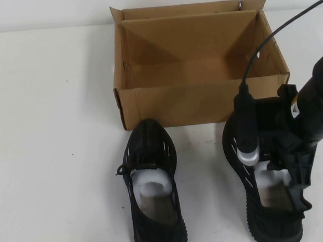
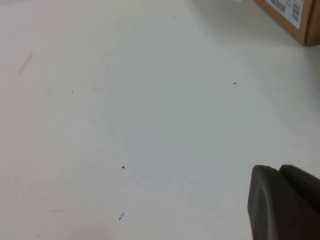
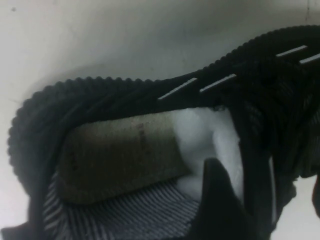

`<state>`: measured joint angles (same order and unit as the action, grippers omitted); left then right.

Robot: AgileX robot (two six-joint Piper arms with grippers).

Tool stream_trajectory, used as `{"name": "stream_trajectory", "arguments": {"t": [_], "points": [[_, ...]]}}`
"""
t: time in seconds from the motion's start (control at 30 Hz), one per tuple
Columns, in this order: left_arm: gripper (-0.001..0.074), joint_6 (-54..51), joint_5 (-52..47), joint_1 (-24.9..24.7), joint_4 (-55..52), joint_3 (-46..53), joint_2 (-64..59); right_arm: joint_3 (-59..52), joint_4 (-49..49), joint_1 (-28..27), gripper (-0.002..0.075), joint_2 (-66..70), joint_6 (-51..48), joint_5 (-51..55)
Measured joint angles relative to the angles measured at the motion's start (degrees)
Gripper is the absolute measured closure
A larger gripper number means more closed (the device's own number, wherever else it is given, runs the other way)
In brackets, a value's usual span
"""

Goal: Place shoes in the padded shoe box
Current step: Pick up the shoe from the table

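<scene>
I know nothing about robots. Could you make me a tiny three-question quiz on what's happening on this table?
1. True or false: both shoes already lie inside the padded shoe box.
2. Which shoe is the right end effector over: A) the left shoe, B) the right shoe?
3. Fill in: the left end effector is above bare ___.

Key: 1. False, both stand on the table in front of the box. 2. B. 3. Table.
</scene>
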<state>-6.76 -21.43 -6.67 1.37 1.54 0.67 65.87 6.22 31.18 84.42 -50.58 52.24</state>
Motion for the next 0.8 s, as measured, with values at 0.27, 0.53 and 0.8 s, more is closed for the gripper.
{"name": "stream_trajectory", "arguments": {"t": [0.27, 0.53, 0.8], "points": [[0.0739, 0.0, 0.0, 0.0, 0.0, 0.0, 0.0, 0.0, 0.7, 0.0, 0.0511, 0.7, 0.0, -0.2], [0.0739, 0.0, 0.0, 0.0, 0.0, 0.0, 0.0, 0.0, 0.1, 0.0, 0.0586, 0.9, 0.0, -0.2], [0.0739, 0.0, 0.0, 0.0, 0.0, 0.0, 0.0, 0.0, -0.1, 0.0, 0.0598, 1.8, 0.8, 0.5]]}}
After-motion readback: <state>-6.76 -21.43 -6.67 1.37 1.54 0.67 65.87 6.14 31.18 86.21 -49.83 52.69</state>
